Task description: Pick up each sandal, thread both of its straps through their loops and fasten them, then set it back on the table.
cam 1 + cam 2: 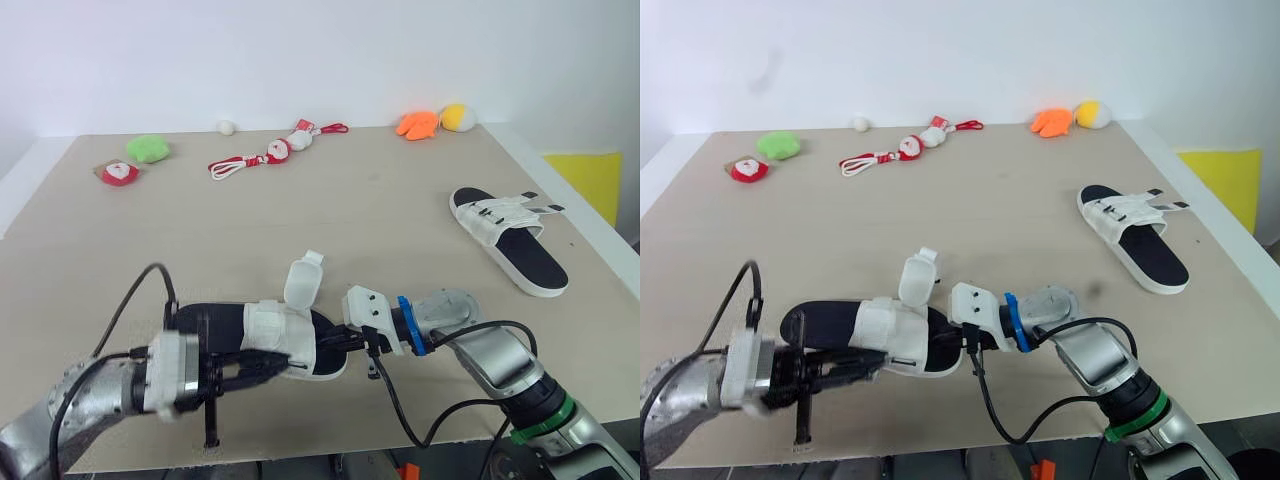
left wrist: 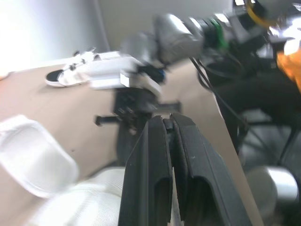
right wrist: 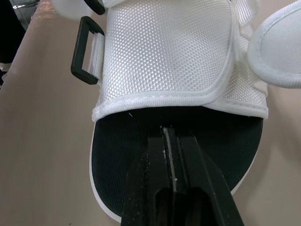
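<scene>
Pale beige table (image 1: 400, 190) below a white wall holds one sandal (image 1: 268, 325) at its front edge between the two arms, its toe partly hidden by the right gripper (image 3: 168, 134) and its near side by the left gripper (image 2: 165, 123), with a second sandal (image 1: 508, 238) well apart toward the right. Both grippers' black fingers are pressed together, the right pair over the front sandal's black footbed, and whether either pair pinches anything is hard to make out. White woven mesh with a stitched rim forms the sandal's band (image 3: 164, 52), a rounded strap flap (image 1: 303, 280) stands up from it, and a black rectangular loop (image 3: 87, 50) hangs at its side.
</scene>
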